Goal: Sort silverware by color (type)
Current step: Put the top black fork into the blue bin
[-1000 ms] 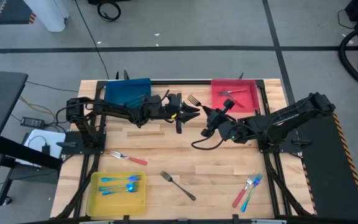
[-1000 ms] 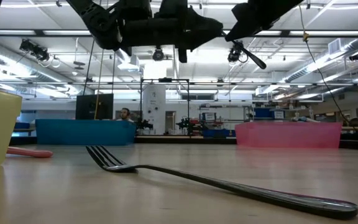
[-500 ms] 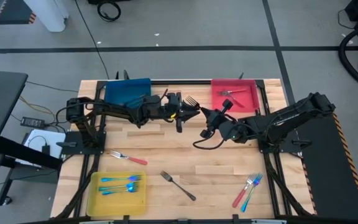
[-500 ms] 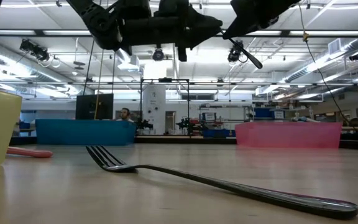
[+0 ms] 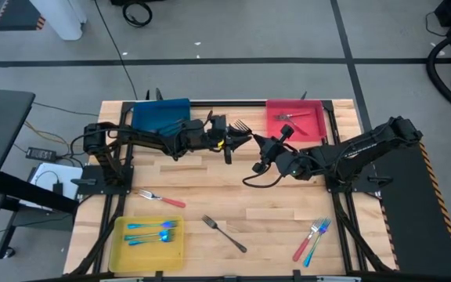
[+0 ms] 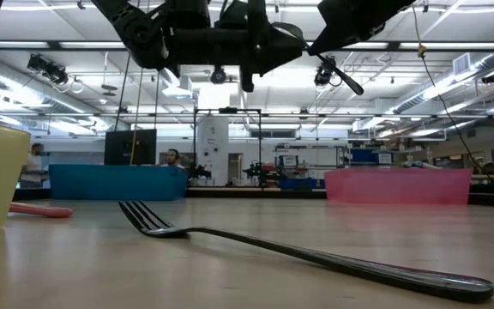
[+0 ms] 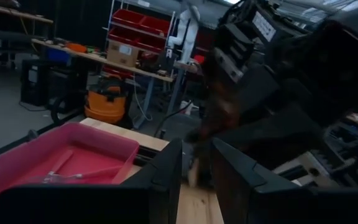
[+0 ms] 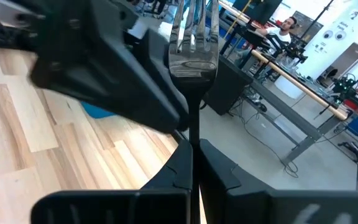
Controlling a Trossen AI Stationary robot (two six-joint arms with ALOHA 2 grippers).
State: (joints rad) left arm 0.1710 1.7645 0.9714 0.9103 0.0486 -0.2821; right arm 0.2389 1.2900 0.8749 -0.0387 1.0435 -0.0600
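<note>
Handover looks to be the step in hand: near the upper centre of the high view our right gripper (image 5: 260, 143) is clamped tight on the handle of a dark metal fork (image 5: 243, 126), tines pointing toward the upper left, while our left gripper (image 5: 241, 141) meets it tip to tip with its fingers parted around the fork's neck, as far as we can judge. In the right wrist view the fork (image 8: 192, 43) stands straight up out of our closed fingers (image 8: 173, 171), the left gripper's dark body close behind it.

Next, we judge, the left fingers must close on the fork before the right lets go, and then carry it to whichever tray takes plain metal.

The rest of the silverware lies sorted or waiting: blue pieces in the yellow tray (image 5: 120, 249) at lower left, two pieces in the red tray (image 5: 274, 111) at upper right, a red-handled fork (image 5: 161, 197) left of centre, a grey fork (image 5: 225, 233) at lower centre, and a red and blue pair (image 5: 312, 239) at lower right.

Whether the left fingers touch the fork we cannot tell; the left wrist view is blurred there.
</note>
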